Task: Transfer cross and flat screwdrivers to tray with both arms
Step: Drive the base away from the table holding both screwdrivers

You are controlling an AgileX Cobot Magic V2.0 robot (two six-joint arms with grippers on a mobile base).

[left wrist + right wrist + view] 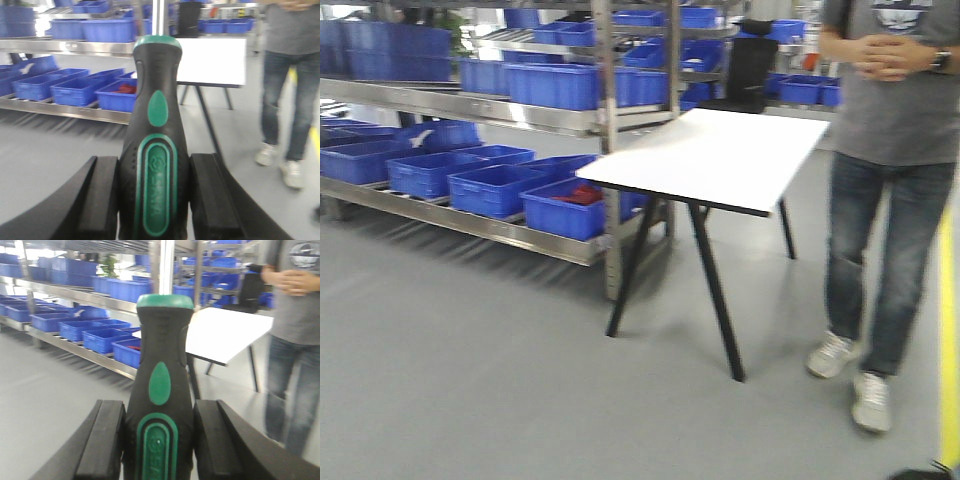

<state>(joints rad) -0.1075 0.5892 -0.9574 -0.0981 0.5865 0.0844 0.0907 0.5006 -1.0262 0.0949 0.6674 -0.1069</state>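
The first screwdriver (156,125) sits clamped in the left end effector (156,200), the second screwdriver (161,365) in the right end effector (160,440). Likely mid-carry, tabletop (720,155) ahead; next calls for finding the unseen tray.

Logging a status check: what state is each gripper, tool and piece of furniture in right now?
Left gripper: shut on left black-and-green screwdriver, by its handle.
Right gripper: shut on right black-and-green screwdriver, by its handle.
White rectangular table: standing on black legs.
Blue plastic bins: sitting on steel shelves.
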